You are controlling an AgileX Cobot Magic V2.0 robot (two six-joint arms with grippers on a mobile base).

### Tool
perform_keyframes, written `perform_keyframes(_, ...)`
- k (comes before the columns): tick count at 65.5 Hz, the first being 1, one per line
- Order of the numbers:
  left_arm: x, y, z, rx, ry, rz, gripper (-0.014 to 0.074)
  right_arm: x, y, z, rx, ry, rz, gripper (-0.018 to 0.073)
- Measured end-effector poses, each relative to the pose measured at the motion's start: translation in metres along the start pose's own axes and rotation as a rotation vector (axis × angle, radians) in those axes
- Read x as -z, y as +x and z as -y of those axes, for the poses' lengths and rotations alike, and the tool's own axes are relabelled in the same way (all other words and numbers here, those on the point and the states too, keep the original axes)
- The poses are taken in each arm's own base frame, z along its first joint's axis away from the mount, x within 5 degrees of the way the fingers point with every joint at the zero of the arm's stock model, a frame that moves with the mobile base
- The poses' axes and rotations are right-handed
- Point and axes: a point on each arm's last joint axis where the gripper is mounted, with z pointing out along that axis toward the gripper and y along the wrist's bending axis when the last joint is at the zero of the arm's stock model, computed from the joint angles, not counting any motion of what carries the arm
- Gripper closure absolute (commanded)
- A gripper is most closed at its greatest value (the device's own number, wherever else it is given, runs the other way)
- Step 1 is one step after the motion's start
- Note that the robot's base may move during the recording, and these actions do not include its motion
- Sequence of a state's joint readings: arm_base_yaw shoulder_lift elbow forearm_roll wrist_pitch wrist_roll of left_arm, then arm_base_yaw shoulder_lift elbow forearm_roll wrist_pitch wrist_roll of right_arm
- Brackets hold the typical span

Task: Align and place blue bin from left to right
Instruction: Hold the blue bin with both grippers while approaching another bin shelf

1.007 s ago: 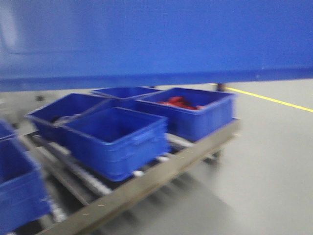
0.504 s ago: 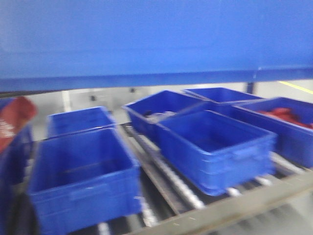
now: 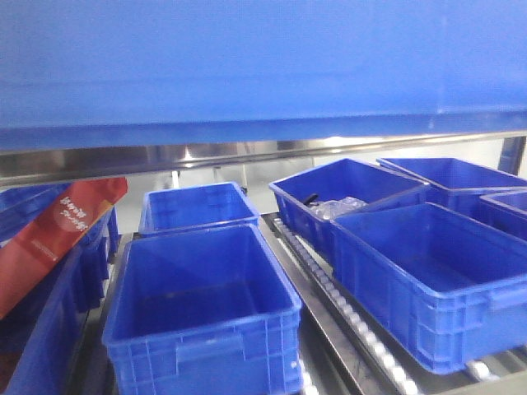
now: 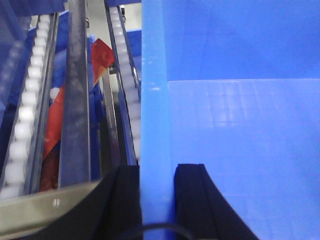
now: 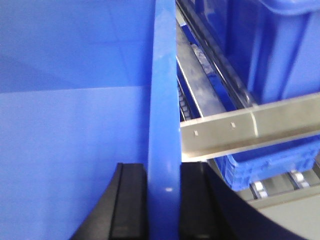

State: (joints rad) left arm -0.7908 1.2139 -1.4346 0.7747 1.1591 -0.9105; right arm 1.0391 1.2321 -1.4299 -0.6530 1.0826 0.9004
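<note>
Two thin side walls are the holds on the blue bin (image 3: pixel 263 66), which in the front view spans the top of the picture above a roller rack (image 3: pixel 329 286) crowded with darker tubs (image 3: pixel 202 304), leaving little room below. At the left wrist, the left gripper (image 4: pixel 157 172) is clamped over its smooth, stiff-looking wall, near a steel rail (image 4: pixel 75 100). At the right wrist, the right gripper (image 5: pixel 162 172) pinches the opposite wall near an angle bar (image 5: pixel 250 127); I judge the plastic light but slick, and apt to twist.

Black left end effector (image 4: pixel 156 200) clamped on blue bin (image 4: pixel 240 125) wall, right end effector (image 5: pixel 162 200) likewise
</note>
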Motion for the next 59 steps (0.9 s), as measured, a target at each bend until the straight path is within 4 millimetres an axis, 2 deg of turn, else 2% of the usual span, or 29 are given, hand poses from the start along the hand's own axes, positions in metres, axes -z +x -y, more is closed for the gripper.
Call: perform_keyframes(59, 0.0000, -0.0001, 0.0001, 0.000, 0.001, 0.001, 0.0707, 0.0000, 0.0000, 0.0000, 0.000, 0.000, 0.000, 0.0637)
